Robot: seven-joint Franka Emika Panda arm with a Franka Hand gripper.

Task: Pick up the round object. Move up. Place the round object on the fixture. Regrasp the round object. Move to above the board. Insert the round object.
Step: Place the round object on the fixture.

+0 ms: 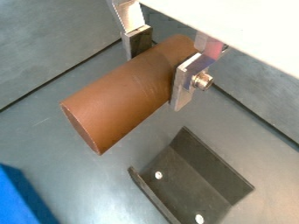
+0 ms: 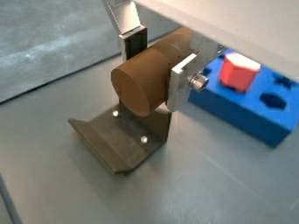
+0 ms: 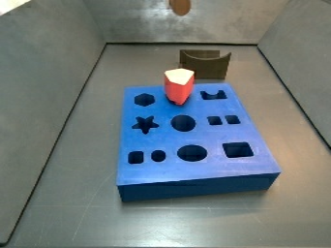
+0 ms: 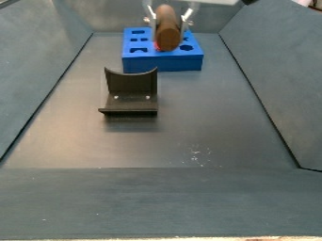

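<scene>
item, left to right in a side view: the board (image 3: pixel 195 145), the red-and-white faceted block (image 3: pixel 179 84), the fixture (image 3: pixel 204 63); the round object (image 3: pixel 183 7) hangs above them all at the frame's top edge.

the round object (image 1: pixel 126 94): a brown cylindrical peg, matte and wood-like, with a flat round end face. we find it lifted clear of the surface (image 4: pixel 189 122), held across its side near one end by the gripper (image 1: pixel 163 61), whose flat silver plates with dark pads are clamped on it. its long axis lies level and crosswise to the fingers, most of its length jutting free past them.

the fixture (image 1: pixel 193 179): a dark olive-brown l-shaped bracket on a base plate, dull metal look, two pale screw heads, a curved notch in its upright. in both wrist views it sits below the peg; in a side view (image 4: pixel 128 92) it stands on the floor nearer the camera than the peg, well under it. we judge the coming move turns on this: the peg must descend, its axis lined with the notch.

the board (image 2: pixel 251 109): flat blue block, smooth, with star, hexagon, round, square and oval cut-outs. the red-and-white faceted block (image 2: pixel 239 72) stands in one hole at the edge toward the fixture. the board lies just beyond the fixture, apart from it.
</scene>
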